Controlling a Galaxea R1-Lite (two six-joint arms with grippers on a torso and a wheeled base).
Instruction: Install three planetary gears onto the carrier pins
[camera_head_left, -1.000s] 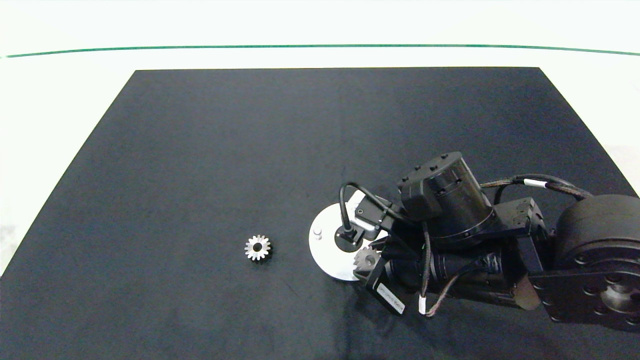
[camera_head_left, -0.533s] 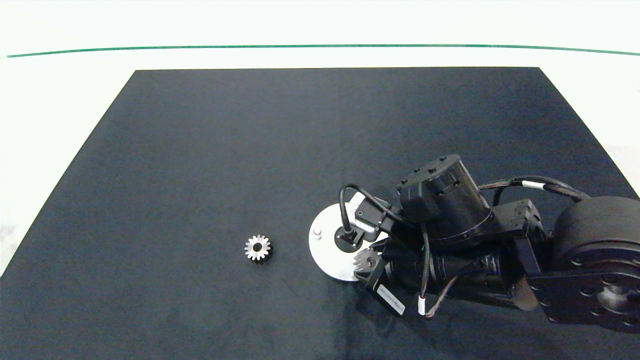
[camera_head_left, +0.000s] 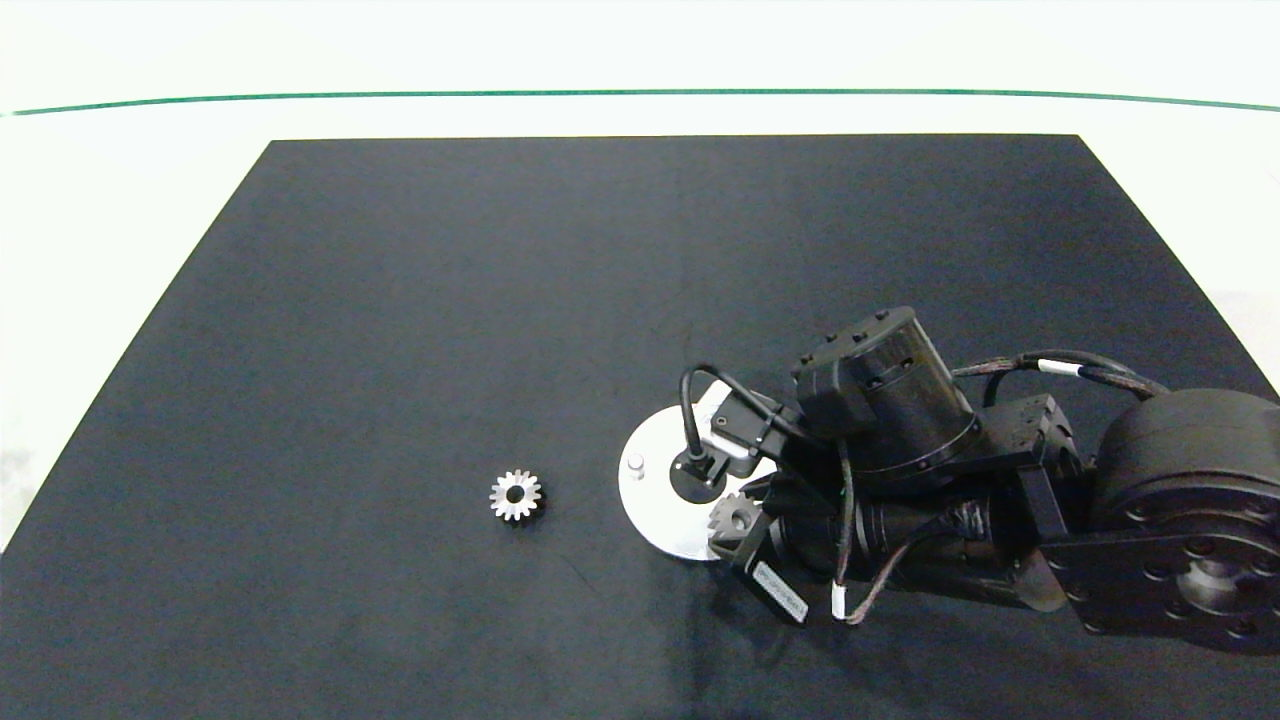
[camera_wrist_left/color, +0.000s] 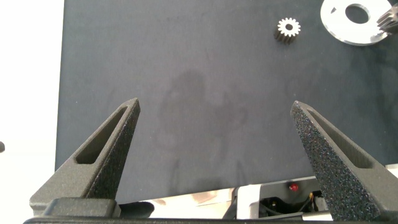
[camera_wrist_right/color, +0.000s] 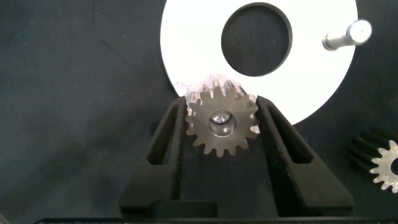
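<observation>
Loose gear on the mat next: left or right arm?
Left, probably. The left gripper is open and free with a loose gear in its view; the right gripper is at the gear on the disc.

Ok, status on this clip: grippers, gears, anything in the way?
Right gripper over the white disc, fingers around a gear seated on a pin. Left gripper open, parked off to the side. Two gears loose on the mat, two pins bare. Nothing blocking.

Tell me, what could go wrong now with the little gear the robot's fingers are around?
The right gripper has its fingers beside the gear, which sits on a pin of the white disc. If they drag on its teeth while pulling away, the gear may lift off or the disc may slide. The loose gears lie on the mat, apart from the disc, and could get bumped.
</observation>
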